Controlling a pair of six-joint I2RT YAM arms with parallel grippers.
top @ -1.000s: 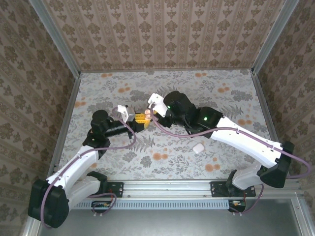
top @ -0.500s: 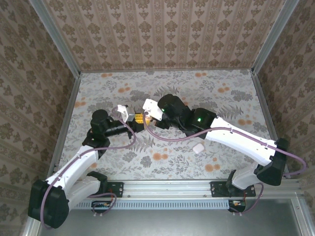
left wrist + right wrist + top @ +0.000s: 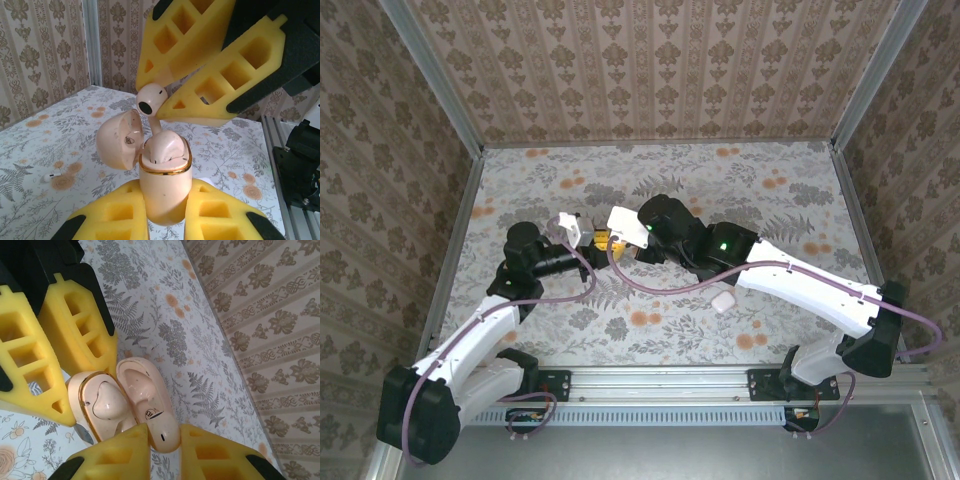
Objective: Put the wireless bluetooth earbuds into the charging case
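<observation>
My left gripper point(image 3: 166, 192) clamps the pale pink gold-rimmed charging case point(image 3: 165, 165) left of centre, lid open. My right gripper point(image 3: 156, 100) pinches the small white plastic earbud point(image 3: 150, 94) just above it. I'd line the stem up with its socket and lower it straight.

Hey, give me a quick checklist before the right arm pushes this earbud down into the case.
1. Lid swung open: ok.
2. Left gripper shut on charging case, case upright: ok.
3. Right gripper shut on earbud: ok.
4. Earbud stem points down at the case mouth: ok.
5. Stem lined up with its socket: cannot tell.
6. Second earbud in the case: ok.
</observation>
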